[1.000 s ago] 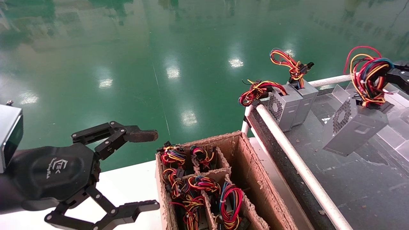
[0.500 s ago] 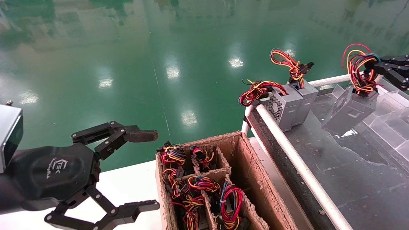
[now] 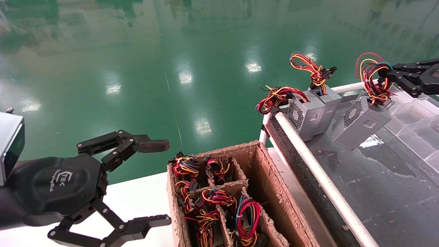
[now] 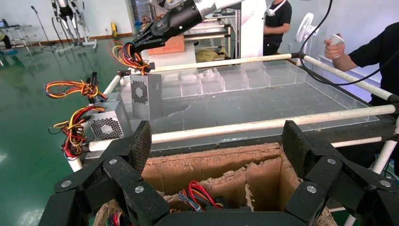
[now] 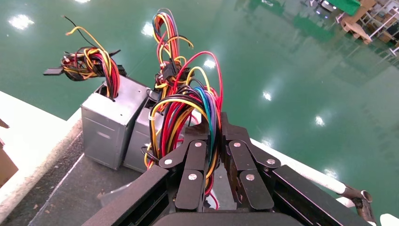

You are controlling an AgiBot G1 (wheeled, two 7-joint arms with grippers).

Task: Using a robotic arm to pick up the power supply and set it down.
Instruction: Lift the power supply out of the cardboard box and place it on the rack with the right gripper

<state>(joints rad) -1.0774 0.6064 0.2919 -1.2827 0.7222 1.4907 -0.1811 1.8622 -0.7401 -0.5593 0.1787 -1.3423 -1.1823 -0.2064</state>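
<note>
The power supply (image 3: pixel 362 125), a small grey metal box, hangs tilted from its looped red, yellow, blue and black wires (image 3: pixel 372 77). My right gripper (image 3: pixel 394 73) is shut on that wire loop, and the wires (image 5: pixel 188 108) run between the right gripper's (image 5: pixel 210 127) closed fingers. The box (image 4: pixel 141 96) is low over the dark belt surface (image 3: pixel 377 192), just right of two standing grey supplies. I cannot tell whether its lower corner touches. My left gripper (image 3: pixel 168 182) is parked open at lower left, beside the cardboard box, holding nothing.
Two grey supplies (image 3: pixel 305 115) (image 3: pixel 327 106) with orange-red wires stand at the belt's far left corner. A white pipe rail (image 3: pixel 308 151) edges the belt. A divided cardboard box (image 3: pixel 260 164) holds several wired supplies. Clear plastic dividers (image 3: pixel 415 113) lie at right. People (image 4: pixel 376 52) stand beyond.
The right gripper has carried the power supply left and farther away, toward the two standing supplies, and lower over the belt. The left arm has not moved.
</note>
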